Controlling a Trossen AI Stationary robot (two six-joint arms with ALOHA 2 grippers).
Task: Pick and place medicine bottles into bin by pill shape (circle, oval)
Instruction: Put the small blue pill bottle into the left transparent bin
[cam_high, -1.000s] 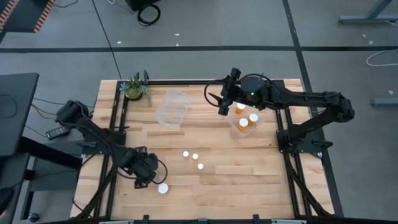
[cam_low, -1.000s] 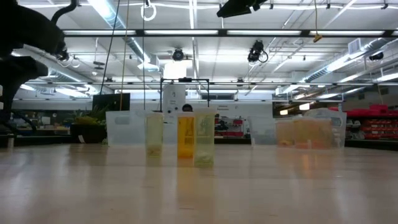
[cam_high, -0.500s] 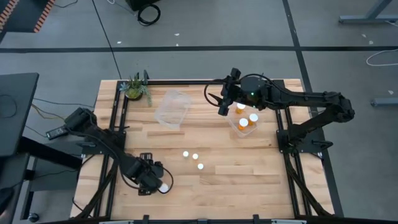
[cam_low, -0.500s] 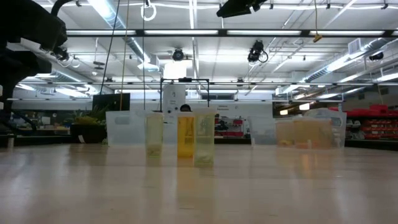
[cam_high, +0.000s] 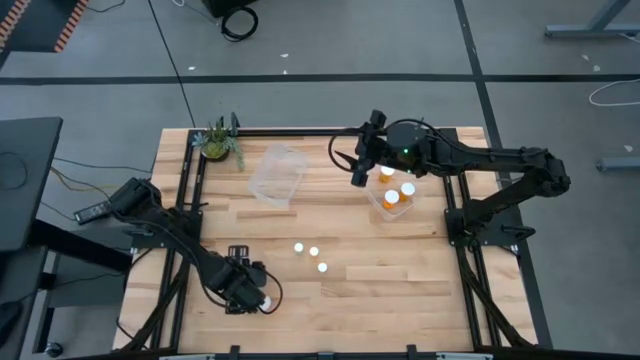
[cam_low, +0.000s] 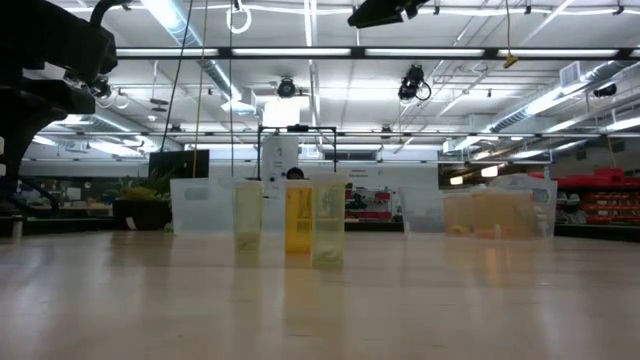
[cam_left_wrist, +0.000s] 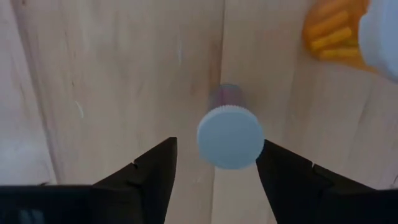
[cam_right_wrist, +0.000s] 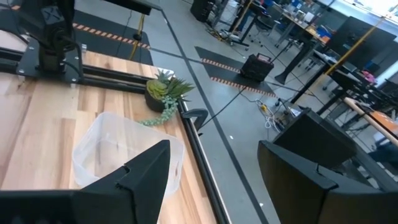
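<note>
Right now the left gripper (cam_left_wrist: 214, 163) hangs low over the near-left part of the table (cam_high: 400, 290), fingers spread wide to either side of a small white-capped bottle (cam_left_wrist: 230, 137) that stands upright between them, not yet touched. I'd guess it is light, stiff plastic, smooth enough to slip and easy to knock over, so the pads should close on the body just under the cap, square on. Three more bottles (cam_high: 313, 252) stand mid-table. The right gripper (cam_high: 357, 176) waits, fingers apart, just beside the bin (cam_high: 378, 208) holding orange bottles (cam_high: 391, 198); a second clear bin (cam_high: 277, 174) and a potted plant (cam_high: 219, 142) sit near the far edge.
</note>
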